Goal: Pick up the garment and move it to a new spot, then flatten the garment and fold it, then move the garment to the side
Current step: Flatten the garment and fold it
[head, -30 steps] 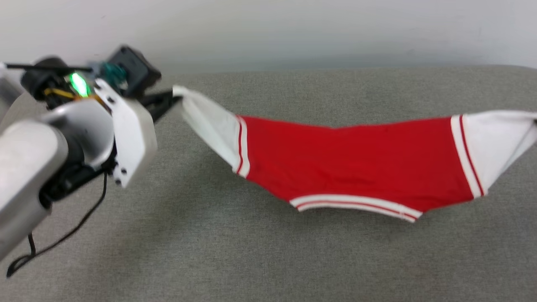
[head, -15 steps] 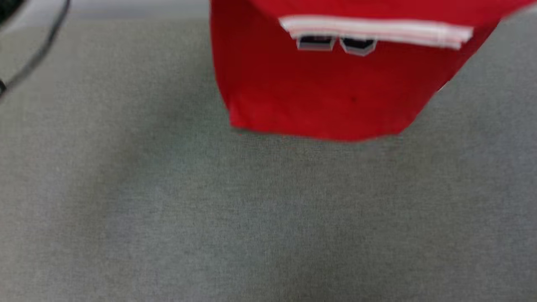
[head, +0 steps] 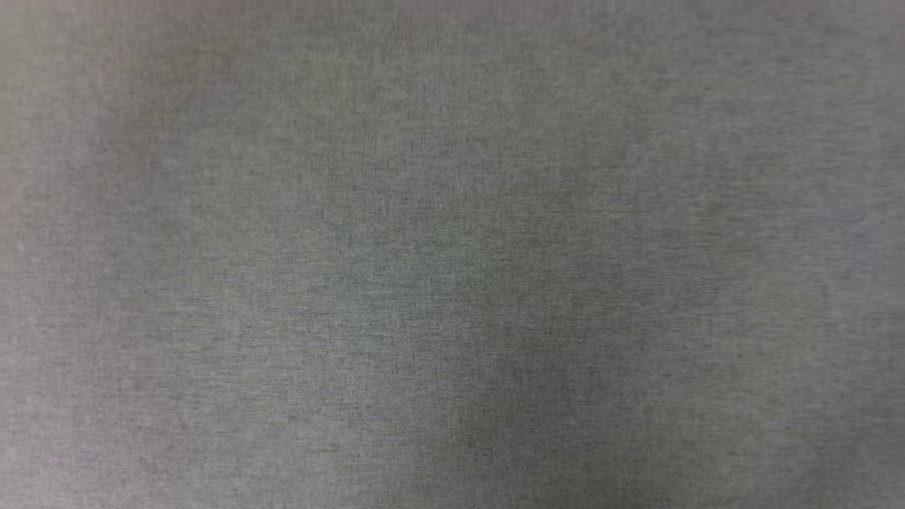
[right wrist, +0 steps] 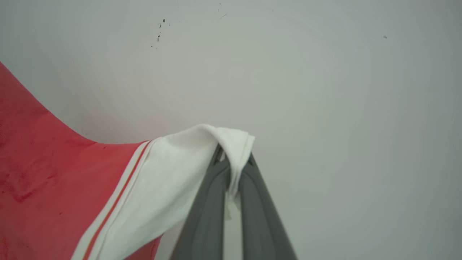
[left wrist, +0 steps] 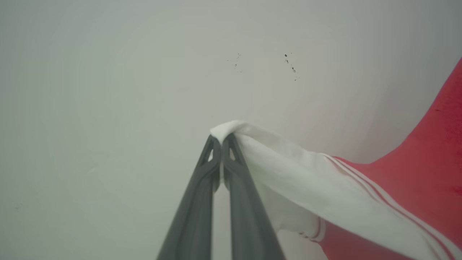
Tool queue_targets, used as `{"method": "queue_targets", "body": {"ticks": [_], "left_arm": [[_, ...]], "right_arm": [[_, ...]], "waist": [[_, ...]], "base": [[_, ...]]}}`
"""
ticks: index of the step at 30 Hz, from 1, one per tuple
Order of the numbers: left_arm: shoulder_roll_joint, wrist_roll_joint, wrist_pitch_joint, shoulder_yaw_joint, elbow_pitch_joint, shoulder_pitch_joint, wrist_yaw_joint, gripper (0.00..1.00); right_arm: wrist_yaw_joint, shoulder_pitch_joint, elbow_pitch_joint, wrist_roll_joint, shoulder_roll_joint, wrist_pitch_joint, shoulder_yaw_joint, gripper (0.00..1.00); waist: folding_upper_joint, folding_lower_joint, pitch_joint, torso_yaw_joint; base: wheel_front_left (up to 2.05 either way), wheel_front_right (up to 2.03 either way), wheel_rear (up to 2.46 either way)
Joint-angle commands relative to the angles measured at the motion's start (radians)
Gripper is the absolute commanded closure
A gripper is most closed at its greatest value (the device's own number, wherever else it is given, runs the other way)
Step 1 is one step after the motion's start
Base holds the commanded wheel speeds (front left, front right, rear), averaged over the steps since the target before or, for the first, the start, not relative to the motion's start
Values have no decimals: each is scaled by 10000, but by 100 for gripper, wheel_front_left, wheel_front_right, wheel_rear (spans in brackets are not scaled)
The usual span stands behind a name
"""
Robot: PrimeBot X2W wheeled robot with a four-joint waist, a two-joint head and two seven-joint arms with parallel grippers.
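The garment (left wrist: 415,187) is a red shirt with white sleeves and red-and-white striped trim, hanging stretched between my two grippers in front of a pale wall. In the left wrist view my left gripper (left wrist: 221,141) is shut on the tip of one white sleeve, and the red body runs off to the right. The right wrist view has my right gripper (right wrist: 232,160) shut on the other white sleeve of the garment (right wrist: 43,173), with cloth draped over its fingertips and the red body sagging away to the left.
The head view looks straight down on a grey woven fabric surface (head: 452,254). A plain pale wall (left wrist: 144,72) with a few small dark specks stands behind both grippers.
The head camera has tilted down, so the arm and then the hanging shirt have slid out of its picture's top. Both grippers keep their hold.
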Motion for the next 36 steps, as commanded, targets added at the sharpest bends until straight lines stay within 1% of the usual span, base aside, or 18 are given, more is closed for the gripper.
{"method": "queue_targets", "body": {"ticks": [1, 4, 6, 9, 12, 17, 21, 25, 30, 31, 32, 36], "left_arm": [[-183, 30, -234, 91, 350, -342, 5, 100], [-355, 2, -541, 167, 789, -641, -3, 100], [-387, 46, -614, 117, 923, -653, -17, 100], [-529, -12, -859, -40, 1299, -215, -90, 100], [-569, -136, -1187, -134, 1624, 302, -156, 100], [-554, -450, -1891, -187, 1929, 1578, -164, 100], [-528, -1006, -2495, -20, 2068, 2966, -125, 100], [-468, -1430, -2978, 100, 1784, 4647, 87, 100], [-221, -1968, -3243, 450, 821, 7076, 550, 100], [-151, -2001, -3257, 477, 577, 7603, 659, 100], [-79, -2071, -3283, 588, 302, 8122, 860, 100], [109, -2205, -3311, 932, -874, 10282, 1458, 100]], "right_arm": [[-11, -642, 584, -207, 285, -314, 125, 100], [-11, -1119, 1453, -423, 643, -873, 319, 100], [-11, -1208, 1695, -473, 725, -1060, 414, 100], [-11, -1134, 2358, -424, 1001, -1615, 670, 100], [-11, -577, 2940, -259, 1198, -2239, 883, 100], [-11, 676, 3724, 190, 1737, -3408, 1032, 100], [-9, 2139, 4092, 613, 2033, -4259, 1116, 100], [-11, 3594, 4113, 952, 2137, -4997, 1287, 100], [-11, 5522, 3839, 1336, 2062, -5749, 1220, 100], [-11, 5901, 3763, 1312, 2011, -5873, 1200, 100], [-11, 6336, 3673, 1298, 2010, -5969, 1225, 100], [-11, 8065, 3377, 1369, 1801, -6371, 918, 100]], "waist": [[0, -2, 435, 129], [0, -2, 614, 166], [0, -2, 657, 171], [0, -2, 722, 166], [0, -2, 727, 97], [0, -2, 512, -100], [0, -2, 97, -195], [0, -2, -403, -246], [0, -2, -1067, -332], [0, -2, -1213, -326], [0, -2, -1354, -335], [0, -2, -2008, -255]], "base": [[0, 0, 0], [0, 0, 0], [0, 0, 0], [0, 0, 0], [0, 0, 0], [0, 0, 0], [0, 0, 0], [0, 0, 0], [0, 0, 0], [0, 0, 0], [0, 0, 0], [0, 0, 0]]}}
